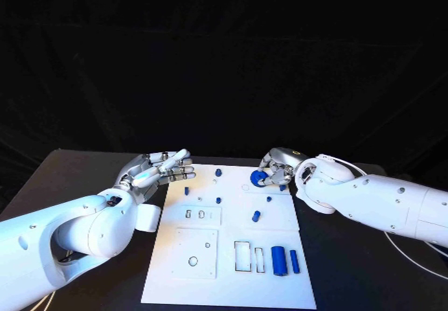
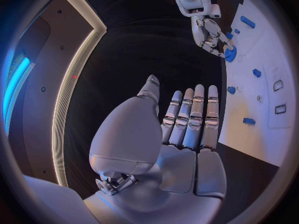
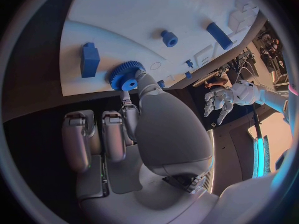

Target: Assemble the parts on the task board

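- The right hand [image 1: 276, 170] pinches a blue gear [image 1: 259, 178] at the far right corner of the task board [image 1: 177, 285], holding it beside an empty round outline.
- The left hand [image 1: 160, 167] hovers at the board's far left edge, fingers spread, holding nothing.
- Two blue cylinders [image 1: 278, 260] lie loose near the front right beside unfilled slots; by my judgement most assembly remains.

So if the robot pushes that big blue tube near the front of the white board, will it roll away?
Probably. The blue cylinder lies on its side on the flat task board, so a sideways nudge would likely roll it. It looks like stiff plastic, probably light.
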Controlling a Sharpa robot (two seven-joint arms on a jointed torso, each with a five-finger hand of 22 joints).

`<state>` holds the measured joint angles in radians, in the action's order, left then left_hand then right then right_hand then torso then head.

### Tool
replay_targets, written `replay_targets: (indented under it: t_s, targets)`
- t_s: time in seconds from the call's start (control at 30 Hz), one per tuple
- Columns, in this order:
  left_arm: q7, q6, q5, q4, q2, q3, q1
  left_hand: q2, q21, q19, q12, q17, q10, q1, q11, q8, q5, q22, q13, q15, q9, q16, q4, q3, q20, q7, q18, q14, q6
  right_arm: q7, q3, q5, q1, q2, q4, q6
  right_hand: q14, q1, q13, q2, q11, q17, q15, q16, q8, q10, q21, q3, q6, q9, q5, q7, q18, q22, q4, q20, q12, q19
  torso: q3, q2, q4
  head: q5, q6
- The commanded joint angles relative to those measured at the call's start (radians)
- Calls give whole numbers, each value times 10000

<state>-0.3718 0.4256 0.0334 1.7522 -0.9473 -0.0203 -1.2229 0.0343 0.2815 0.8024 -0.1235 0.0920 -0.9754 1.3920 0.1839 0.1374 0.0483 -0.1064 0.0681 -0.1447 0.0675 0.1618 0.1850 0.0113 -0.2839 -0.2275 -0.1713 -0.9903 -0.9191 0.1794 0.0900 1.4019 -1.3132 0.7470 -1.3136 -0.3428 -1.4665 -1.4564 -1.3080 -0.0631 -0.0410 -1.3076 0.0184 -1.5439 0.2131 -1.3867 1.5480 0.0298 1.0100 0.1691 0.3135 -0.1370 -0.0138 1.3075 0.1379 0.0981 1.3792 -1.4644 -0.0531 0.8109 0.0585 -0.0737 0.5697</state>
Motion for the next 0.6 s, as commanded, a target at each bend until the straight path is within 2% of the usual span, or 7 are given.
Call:
replay_targets:
  t_s: [0.03,0.17,0.27,0.43,0.6]
  targets:
    - [-34,-191,-46,4,25,-8,-12,-53,-53,21,40,-17,-16,21,29,-69,29,14,-9,-68,-7,-43,-29,45,-13,-54,-109,19,-8,-189,28,842,55,6,-115,-842,-916,-117,-471,64,13,-2077,71,-43,90,-134,82,99,267,74,102,183,78,2430,2,-97,94,-902,-3,-6,5,-2,-30]
    - [-33,-189,-46,-8,31,-8,-12,-53,-53,21,40,-17,-16,21,29,-69,29,14,-9,-68,-7,-43,-29,45,-13,-54,-109,19,-8,-229,26,1028,59,25,-315,-1240,-919,-101,-513,52,31,-2093,87,-50,103,-170,112,146,314,77,119,203,90,2471,4,-115,130,-934,-5,-10,10,10,-70]
    - [-32,-185,-46,-19,33,-8,-12,-53,-53,21,40,-17,-16,21,29,-69,29,14,-9,-68,-7,-43,-29,45,-13,-54,-109,19,-8,-221,21,1211,37,33,-637,-1467,-920,-93,-519,46,36,-2097,92,-52,104,-176,130,158,323,76,126,206,97,2496,6,-120,136,-954,-4,-10,-7,39,-106]
    - [-30,-181,-46,-31,37,-8,-12,-53,-53,21,40,-17,-16,21,29,-69,29,14,-9,-68,-7,-43,-29,45,-13,-54,-109,19,-8,-150,17,1487,-48,-161,-1073,-1522,-918,-73,-530,38,43,-2087,100,-48,100,-186,148,185,334,73,144,212,105,2522,15,-129,144,-974,-10,-6,-2,26,-129]
    - [-28,-182,-46,-39,59,-8,-12,-67,-57,18,46,-18,-19,28,29,-74,29,18,-8,-68,-7,-52,-34,43,-14,-52,-108,21,-11,-12,17,1729,-80,-610,-1063,-1436,-920,-60,-535,33,45,-2098,103,-52,97,-191,146,195,337,70,144,213,104,2519,21,-133,148,-972,-14,-3,22,8,-138]
